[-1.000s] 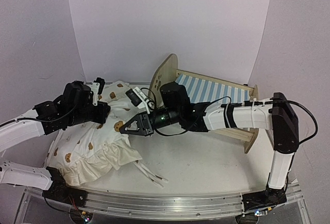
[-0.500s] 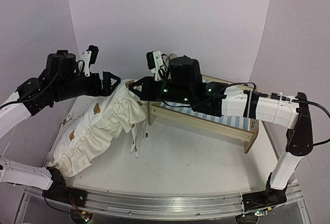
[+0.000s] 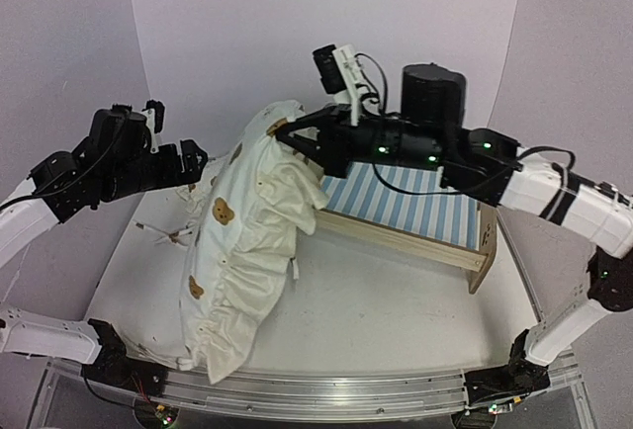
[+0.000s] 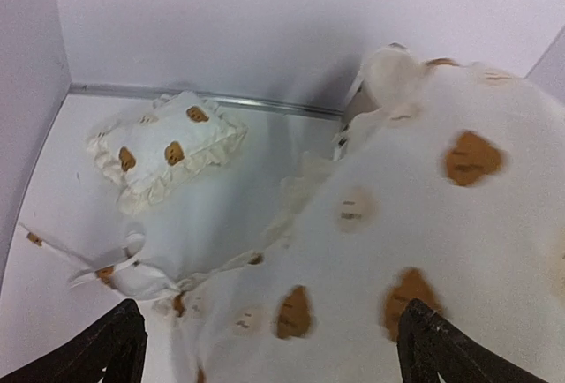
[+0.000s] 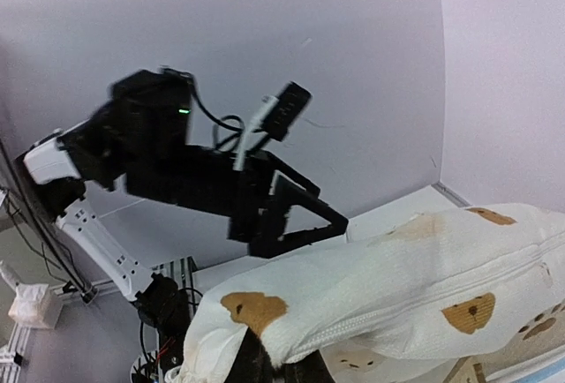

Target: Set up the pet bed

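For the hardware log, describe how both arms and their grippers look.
The left arm and right arm are white tubular links with black joint housings. The right one carries small green lights, a loose black cable and black bands. The left gripper and right gripper are black with tapering fingers. A camera on a white bracket sits at each wrist.

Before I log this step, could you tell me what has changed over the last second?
The right gripper, shut on a corner of the bear-print cushion, lifted it from the table up and toward the pet bed; it now hangs from that corner. The left gripper rose too, then opened and let go, staying left of the cushion. The pet bed looks unmoved.
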Available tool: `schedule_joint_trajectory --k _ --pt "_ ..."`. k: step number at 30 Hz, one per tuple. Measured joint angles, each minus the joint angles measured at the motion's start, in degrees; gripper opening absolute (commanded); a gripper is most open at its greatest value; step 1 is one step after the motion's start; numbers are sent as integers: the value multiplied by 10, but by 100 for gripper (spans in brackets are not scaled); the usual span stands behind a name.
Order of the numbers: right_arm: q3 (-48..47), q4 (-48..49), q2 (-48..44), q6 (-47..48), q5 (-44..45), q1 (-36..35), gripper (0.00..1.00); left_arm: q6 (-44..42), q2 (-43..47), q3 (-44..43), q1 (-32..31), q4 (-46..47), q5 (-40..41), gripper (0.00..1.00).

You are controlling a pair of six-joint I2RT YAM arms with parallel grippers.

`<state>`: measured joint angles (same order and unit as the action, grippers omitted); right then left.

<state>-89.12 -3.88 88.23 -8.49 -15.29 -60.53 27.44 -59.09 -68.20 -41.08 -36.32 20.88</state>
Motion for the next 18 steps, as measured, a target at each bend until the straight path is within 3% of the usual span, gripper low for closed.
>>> schedule_joint_trajectory --k 4,7,10,14,16,18 --pt "108 -24 -130 56 16 -2 0 60 -2 58 22 -7 -4 99" --pt "180 -85 -202 56 87 -5 0 98 -17 102 27 -13 -19 99" --pt "220 -179 -215 15 181 -5 0 124 -52 134 28 -12 -40 99" --pt "237 -352 -169 -71 347 -5 23 134 -103 156 28 -1 -71 99" --pt "234 -428 -142 -116 417 -5 44 134 -115 168 28 19 -84 99" --pt "216 -509 -104 -158 482 -2 57 134 -122 185 28 41 -96 99"
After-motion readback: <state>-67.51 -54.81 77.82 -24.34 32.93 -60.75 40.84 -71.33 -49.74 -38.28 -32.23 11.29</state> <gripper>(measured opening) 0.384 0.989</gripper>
